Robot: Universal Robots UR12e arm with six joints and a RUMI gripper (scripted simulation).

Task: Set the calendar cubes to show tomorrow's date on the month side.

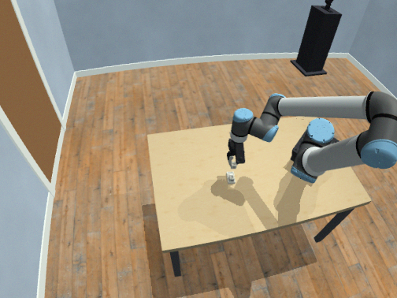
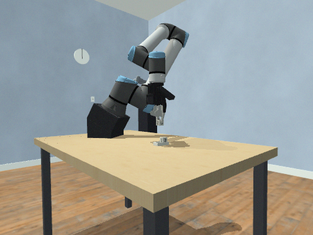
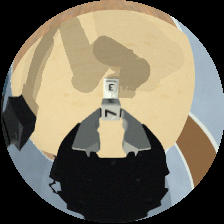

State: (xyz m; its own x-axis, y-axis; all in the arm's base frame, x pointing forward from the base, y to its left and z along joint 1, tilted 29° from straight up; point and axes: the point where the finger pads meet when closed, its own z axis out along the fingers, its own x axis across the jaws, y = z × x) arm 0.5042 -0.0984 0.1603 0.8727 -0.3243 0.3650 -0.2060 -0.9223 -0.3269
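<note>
My gripper [image 1: 233, 161] [image 2: 159, 121] [image 3: 110, 108] is shut on a small white calendar cube [image 1: 233, 162] [image 2: 159, 122] [image 3: 110, 113] and holds it a short way above the table. In the wrist view the held cube's near face reads 7. Almost straight below, the second cube [image 1: 231, 177] [image 2: 164, 140] [image 3: 111, 86] sits in the small grey tray [image 2: 156, 143]; its top face reads 3 in the wrist view. The tray's other slot is empty. I cannot make out the side with the month's name.
The tray stands near the middle of the light wooden table [image 1: 185, 158] [image 2: 124, 161]. The arm's black base [image 2: 104, 122] is at the table's far side. A dark pedestal [image 1: 317, 39] stands on the floor, far from the table.
</note>
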